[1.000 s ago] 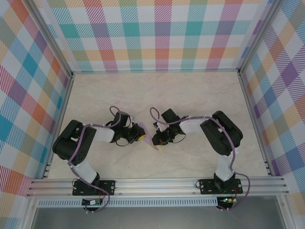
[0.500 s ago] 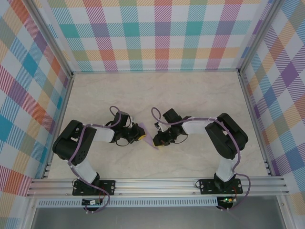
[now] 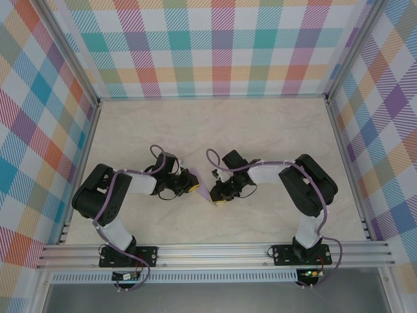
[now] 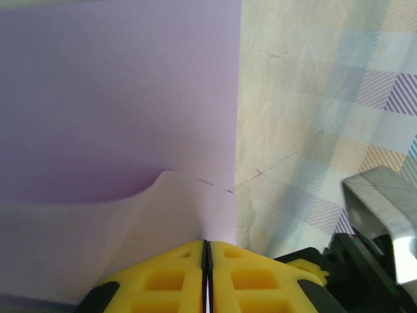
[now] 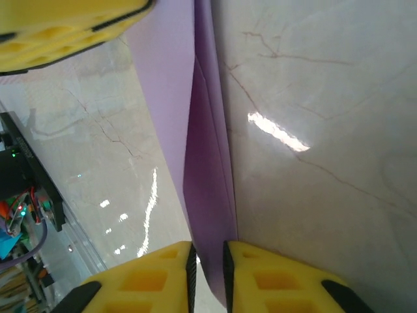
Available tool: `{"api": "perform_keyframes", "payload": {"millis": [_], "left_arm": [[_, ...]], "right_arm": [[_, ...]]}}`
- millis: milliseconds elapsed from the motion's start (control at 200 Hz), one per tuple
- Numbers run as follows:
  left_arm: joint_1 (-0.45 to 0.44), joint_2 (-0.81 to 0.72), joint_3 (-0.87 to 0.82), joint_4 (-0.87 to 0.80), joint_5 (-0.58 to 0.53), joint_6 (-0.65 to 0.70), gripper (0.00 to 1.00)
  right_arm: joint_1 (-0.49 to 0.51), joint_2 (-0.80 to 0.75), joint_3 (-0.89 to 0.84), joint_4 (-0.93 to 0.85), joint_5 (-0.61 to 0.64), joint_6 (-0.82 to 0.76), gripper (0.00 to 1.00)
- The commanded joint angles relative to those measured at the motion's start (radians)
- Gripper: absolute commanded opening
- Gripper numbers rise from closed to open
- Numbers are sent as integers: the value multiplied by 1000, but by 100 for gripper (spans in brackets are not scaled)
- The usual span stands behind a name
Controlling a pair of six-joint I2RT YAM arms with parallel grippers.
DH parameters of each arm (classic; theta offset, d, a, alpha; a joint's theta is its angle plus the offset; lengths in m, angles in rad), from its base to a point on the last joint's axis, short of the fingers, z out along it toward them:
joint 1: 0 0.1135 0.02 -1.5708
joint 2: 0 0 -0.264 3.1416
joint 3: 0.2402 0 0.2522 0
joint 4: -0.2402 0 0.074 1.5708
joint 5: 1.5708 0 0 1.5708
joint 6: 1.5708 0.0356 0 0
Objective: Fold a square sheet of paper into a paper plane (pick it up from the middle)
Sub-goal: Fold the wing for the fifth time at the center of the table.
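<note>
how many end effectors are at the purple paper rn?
2. Left end effector pinches the purple paper, jaws closed; right end effector straddles its folded edge, jaws slightly apart.

Paper (image 3: 204, 188) at front half of table (image 3: 273, 130), between two grippers. Left gripper (image 3: 193, 188) at paper's left edge, paper between its fingers. Right gripper (image 3: 218, 199) at paper's right front corner, paper edge running between its fingers.
</note>
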Motion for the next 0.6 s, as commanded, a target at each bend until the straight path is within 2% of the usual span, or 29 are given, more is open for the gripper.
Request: {"api": "perform_keyframes", "payload": {"millis": [0,105,210,390,595], "left_arm": [[-9,18,4,-31,-9,21,10],[-9,15,5,-34,-10,21,10],[-9,16,6,-39,-13,23,10],[-9,19,11,-46,-15,25,10],[-8,21,15,-60,-23,27,8]], "right_arm": [[-3,-103,7,-42,83,3,24],[13,-137,27,-62,128,16,23],[55,-116,78,-77,166,25,18],[96,0,177,-77,159,41,4],[114,112,251,-98,157,40,0]]}}
